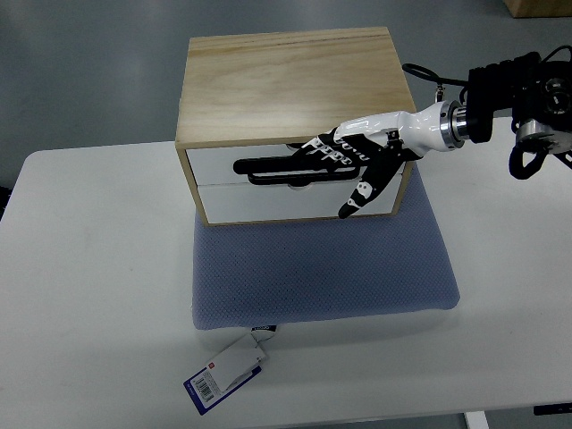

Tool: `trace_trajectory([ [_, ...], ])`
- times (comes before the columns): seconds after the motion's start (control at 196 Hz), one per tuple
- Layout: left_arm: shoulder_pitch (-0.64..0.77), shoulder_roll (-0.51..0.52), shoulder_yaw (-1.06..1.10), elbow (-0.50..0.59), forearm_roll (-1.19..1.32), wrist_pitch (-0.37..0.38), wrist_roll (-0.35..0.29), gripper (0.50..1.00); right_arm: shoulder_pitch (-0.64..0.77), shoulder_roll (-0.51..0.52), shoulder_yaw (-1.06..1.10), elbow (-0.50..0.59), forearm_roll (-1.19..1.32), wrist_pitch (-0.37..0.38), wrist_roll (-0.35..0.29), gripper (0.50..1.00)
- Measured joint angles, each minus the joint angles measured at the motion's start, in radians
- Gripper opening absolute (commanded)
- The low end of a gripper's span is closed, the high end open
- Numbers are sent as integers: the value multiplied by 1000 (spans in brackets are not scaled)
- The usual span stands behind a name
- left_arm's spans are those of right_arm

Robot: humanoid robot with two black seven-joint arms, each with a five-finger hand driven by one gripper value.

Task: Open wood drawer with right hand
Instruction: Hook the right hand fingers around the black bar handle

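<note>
Drawers face the robot's side: the wood drawer box (pixel 290 89) sits on a blue mat (pixel 322 268) on the white table (pixel 89 295), long axis left to right. Right hand (pixel 357 161) reaches in from the right across the white fronts, fingers stretched long over the upper drawer's slot handle (pixel 268 167), thumb angled down; whether they grip it I cannot tell.

The place looked like a robotics lab or test room rather than a home. A plain white table (pixel 89 295) stood on a grey-blue floor (pixel 80 71), carrying only a staged set: a small wood drawer box (pixel 290 85) on a blue foam mat (pixel 322 268), whose retail tag (pixel 225 373) still hung near the table's front edge. A cardboard box corner (pixel 539 7) showed at the far right.
</note>
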Motion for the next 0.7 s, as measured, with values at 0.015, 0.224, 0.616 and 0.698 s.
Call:
trace_trajectory([
  [0.015,0,0,0,0,0,0,0,1000,-1,1,0,0,-1,0,0,954],
  [0.224,0,0,0,0,0,0,0,1000,-13,8,0,-8,-6,0,0,954],
  [0.616,0,0,0,0,0,0,0,1000,-16,11,-1,-12,-3,0,0,954],
  [0.698,0,0,0,0,0,0,1,1000,-17,11,-1,-12,-1,0,0,954],
])
